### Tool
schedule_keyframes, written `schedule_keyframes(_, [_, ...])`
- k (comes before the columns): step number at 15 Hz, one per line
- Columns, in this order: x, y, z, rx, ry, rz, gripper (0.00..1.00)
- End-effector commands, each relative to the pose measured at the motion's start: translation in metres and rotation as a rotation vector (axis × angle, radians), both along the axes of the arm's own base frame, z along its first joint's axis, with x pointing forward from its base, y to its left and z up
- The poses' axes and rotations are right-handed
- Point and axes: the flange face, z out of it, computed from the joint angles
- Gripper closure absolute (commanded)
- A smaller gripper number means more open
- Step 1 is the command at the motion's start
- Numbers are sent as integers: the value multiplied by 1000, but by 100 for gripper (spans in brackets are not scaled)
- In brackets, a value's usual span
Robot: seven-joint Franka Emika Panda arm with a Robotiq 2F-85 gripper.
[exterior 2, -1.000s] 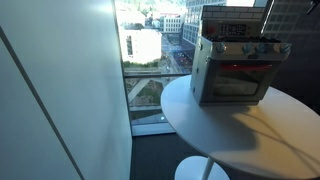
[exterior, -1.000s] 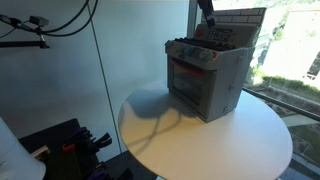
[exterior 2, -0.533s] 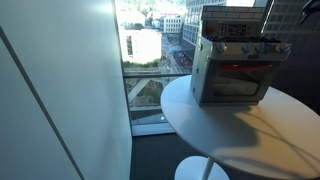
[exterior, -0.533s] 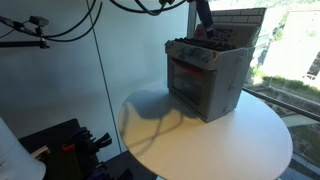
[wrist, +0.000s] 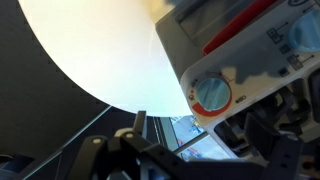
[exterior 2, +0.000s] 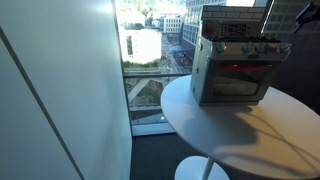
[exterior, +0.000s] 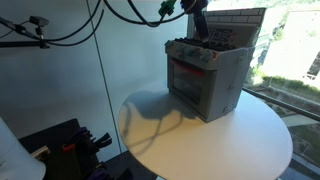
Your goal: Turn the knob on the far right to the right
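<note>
A grey toy oven point(exterior: 205, 75) stands on a round white table point(exterior: 250, 140); it shows in both exterior views point(exterior 2: 232, 70). A row of knobs point(exterior 2: 247, 48) runs across its front panel. In the wrist view a blue knob with a red ring point(wrist: 212, 95) sits at the panel's end, close to the camera. My gripper point(exterior: 200, 30) hangs just above the oven's top and comes in at the edge of an exterior view point(exterior 2: 302, 17). Its dark fingers point(wrist: 272, 140) show beside the knob without touching it. The jaws stand wide open.
The table point(exterior 2: 250, 125) stands beside a tall window point(exterior 2: 150, 60) looking onto buildings. Black cables point(exterior: 60, 30) hang above to the side of the table. Dark equipment point(exterior: 60, 150) sits low beside it. A tiled panel rises at the back of the oven point(exterior: 240, 25).
The arm has come almost straight down over the oven top. The oven has not moved.
</note>
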Motion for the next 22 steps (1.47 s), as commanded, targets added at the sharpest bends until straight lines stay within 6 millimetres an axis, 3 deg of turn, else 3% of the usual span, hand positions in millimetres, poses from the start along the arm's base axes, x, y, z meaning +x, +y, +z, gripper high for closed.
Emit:
schedule_keyframes(1, [0,0,-2,2,4,2,0])
schedule_keyframes(5, [0,1,-3,3,3,9,0])
schedule_keyframes(15, [17,4,-32,2,-54,41,0])
schedule_keyframes(22, [22,11,-33,32,-91,71,0])
